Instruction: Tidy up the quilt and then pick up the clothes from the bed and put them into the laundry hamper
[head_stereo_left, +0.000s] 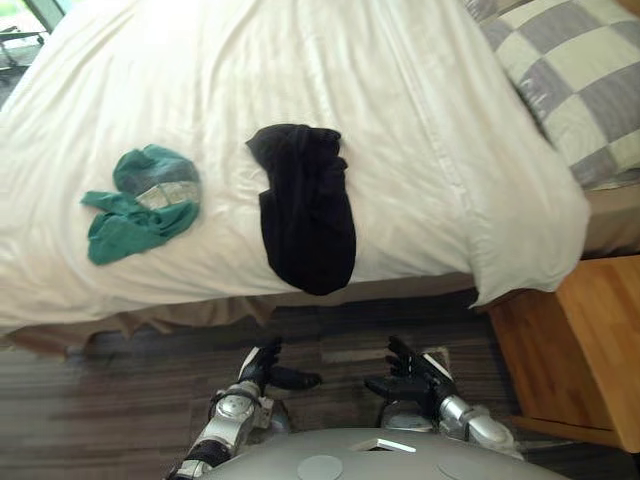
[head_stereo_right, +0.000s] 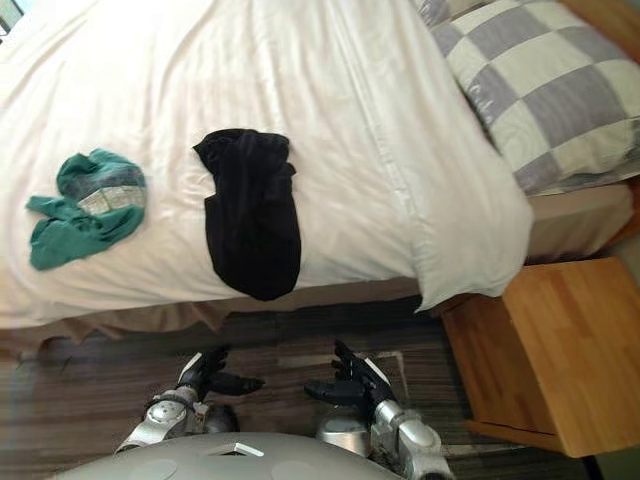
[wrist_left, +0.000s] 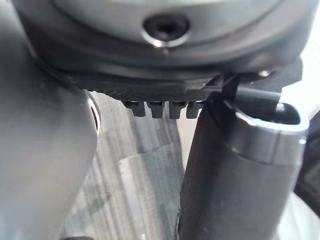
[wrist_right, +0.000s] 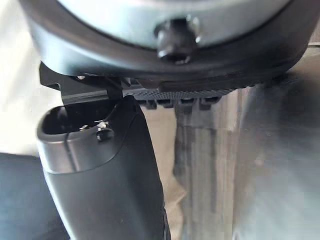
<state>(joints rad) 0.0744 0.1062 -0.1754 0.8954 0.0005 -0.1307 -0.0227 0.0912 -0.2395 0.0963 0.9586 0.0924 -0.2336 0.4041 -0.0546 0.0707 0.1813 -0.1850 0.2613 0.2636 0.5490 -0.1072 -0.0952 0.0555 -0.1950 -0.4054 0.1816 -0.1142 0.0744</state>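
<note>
Left eye view: a crumpled black cloth garment (head_stereo_left: 305, 210) lies mid-frame on the white quilt (head_stereo_left: 420, 120). Its long axis runs top to bottom and its lower end droops over the bed edge. A bunched teal cloth garment (head_stereo_left: 145, 200) lies at left. At the bottom, the left robot hand (head_stereo_left: 262, 372) and the right robot hand (head_stereo_left: 415, 378) are empty, fingers loosely spread.

Left wrist view: the thumb stands over the dark plank floor (wrist_left: 135, 175).

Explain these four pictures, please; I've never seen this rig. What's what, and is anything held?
This is a humanoid robot with dark fingered hands. The two wide pictures come from its head camera, looking down; the two close ones from its wrists. On the white quilt lie a crumpled green garment and a black garment near the edge. Further right are a grey-and-white checked pillow and a wooden bedside cabinet. The left hand and right hand hang open over the dark wooden floor, holding nothing.
</note>
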